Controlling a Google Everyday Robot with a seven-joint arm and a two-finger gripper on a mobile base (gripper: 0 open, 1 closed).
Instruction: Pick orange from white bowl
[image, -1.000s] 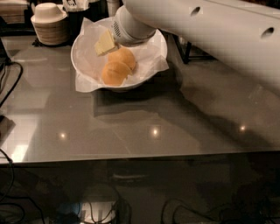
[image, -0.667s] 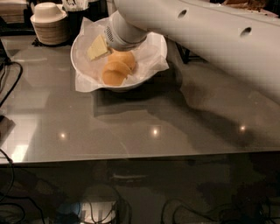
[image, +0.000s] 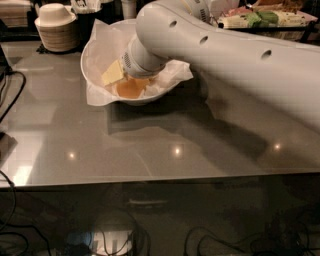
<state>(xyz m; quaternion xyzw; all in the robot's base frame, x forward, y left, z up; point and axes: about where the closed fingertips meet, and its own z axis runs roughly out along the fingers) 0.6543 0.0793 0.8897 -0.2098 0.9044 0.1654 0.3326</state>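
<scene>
— Gripper (image: 122, 79) is down inside the white bowl (image: 89, 56), at the end of the wrist (image: 142, 61). It is set wide open, but whether it has hold of anything, I cannot tell: the wrist covers most of it.

— What room is around it?

— Most of it is in front. Open grey table (image: 165, 145) runs from the bowl to the near edge, which goes straight across the lower part of the view. Cables (image: 11, 95) lie at the table's left edge. Behind the bowl on the left stands a stack of small bowls (image: 56, 31), near it but apart. At the far right, clutter (image: 260, 17) sits along the back.

— And the arm?

— The arm (image: 235, 60) comes in from the right as a thick white tube and rises to a bend above the bowl's back rim. From there it turns down and leftward into the bowl. It passes over the bowl's right rim and over the crinkled paper (image: 177, 75) that spills across it.

— Where is the orange?

— The orange (image: 132, 89) lies low in the bowl, on the paper, toward the near wall. It sits right under the wrist, touching the gripper or just beside it; which, I cannot tell. A pale yellow piece (image: 112, 74) shows just left of the wrist, above the orange's left side.
</scene>
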